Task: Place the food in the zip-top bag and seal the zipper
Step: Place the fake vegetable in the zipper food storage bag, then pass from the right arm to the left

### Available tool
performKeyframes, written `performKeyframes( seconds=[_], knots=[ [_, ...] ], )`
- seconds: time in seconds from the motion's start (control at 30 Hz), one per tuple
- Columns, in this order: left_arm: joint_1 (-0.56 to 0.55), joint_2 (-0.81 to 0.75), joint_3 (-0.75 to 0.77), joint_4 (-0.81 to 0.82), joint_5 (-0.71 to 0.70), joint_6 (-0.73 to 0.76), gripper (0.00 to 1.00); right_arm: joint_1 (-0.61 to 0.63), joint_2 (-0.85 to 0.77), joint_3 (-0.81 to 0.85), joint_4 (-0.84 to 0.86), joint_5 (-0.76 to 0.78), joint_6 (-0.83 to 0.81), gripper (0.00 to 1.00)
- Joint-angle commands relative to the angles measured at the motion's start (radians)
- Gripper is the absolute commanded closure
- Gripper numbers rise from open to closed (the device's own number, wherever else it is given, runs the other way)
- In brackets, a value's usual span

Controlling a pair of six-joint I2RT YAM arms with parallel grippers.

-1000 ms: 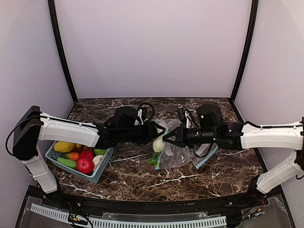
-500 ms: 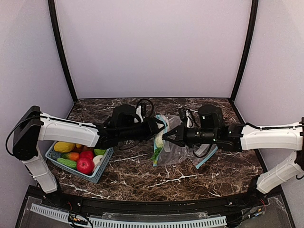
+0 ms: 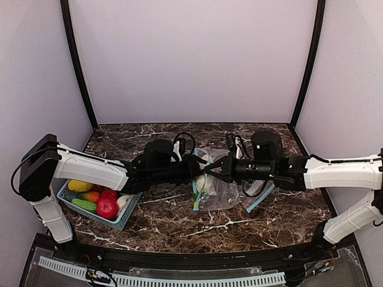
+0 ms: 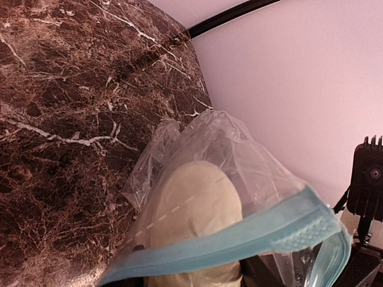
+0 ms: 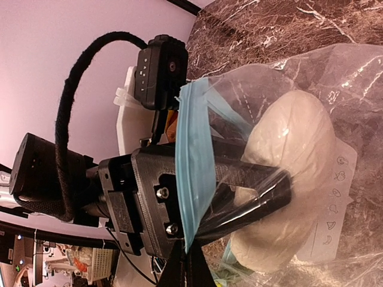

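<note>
A clear plastic zip-top bag (image 3: 230, 191) with a teal zip strip (image 5: 190, 167) is held up at its mouth above the middle of the dark marble worktop (image 3: 167, 221), between the two arms. The rest of the bag trails down onto the stone. The mouth is open and the zipper is not sealed.

A cream-white toy vegetable (image 5: 293, 137) with green leaves at one end is gripped by the left tool (image 3: 196, 174), whose black fingers (image 5: 263, 197) are clamped on it at a middling width. The vegetable's rounded end is lodged inside the bag, where it is seen through the clear film past the zip strip. One finger of the left tool is also reached into the mouth. The right tool (image 3: 213, 174) is pinched fully together on the bag's rim, at the teal strip.

A teal lattice basket (image 3: 128, 216) is set at the left of the worktop, under the left arm. More toy food is kept in it: a yellow piece (image 3: 79, 185), an orange piece (image 3: 91, 196), a long green piece (image 3: 84, 205), two red pieces (image 3: 107, 208) and a white piece (image 3: 122, 201).
</note>
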Motion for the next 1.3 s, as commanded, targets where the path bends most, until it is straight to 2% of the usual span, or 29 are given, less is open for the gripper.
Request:
performKeyframes(
  seconds=[0.0,0.2,0.33,0.43,0.57,0.8,1.0,1.27],
  knots=[
    [-0.006,0.006,0.043,-0.018,0.022,0.043,0.66,0.006,-0.025,-0.017,0.050,0.015,0.017,1.00],
    [-0.006,-0.049,0.059,-0.153,0.019,0.108,0.39,0.005,-0.039,-0.031,0.041,0.035,0.024,1.00],
    [-0.006,-0.120,0.038,-0.254,0.015,0.150,0.27,0.002,-0.047,-0.040,0.037,0.048,0.027,1.00],
    [-0.006,-0.183,0.024,-0.331,0.033,0.181,0.21,-0.004,-0.046,-0.045,0.033,0.053,0.028,1.00],
    [-0.007,-0.253,-0.009,-0.400,0.061,0.193,0.19,-0.007,-0.037,-0.047,0.034,0.051,0.030,1.00],
    [-0.006,-0.333,-0.083,-0.494,0.022,0.171,0.20,-0.011,-0.028,-0.045,0.045,0.038,0.023,1.00],
    [-0.006,-0.300,-0.105,-0.405,0.093,0.132,0.32,-0.011,-0.014,-0.044,0.056,0.023,0.027,1.00],
    [-0.006,-0.260,-0.096,-0.393,0.108,0.139,0.52,-0.011,-0.008,-0.041,0.052,0.020,0.027,1.00]
  ],
)
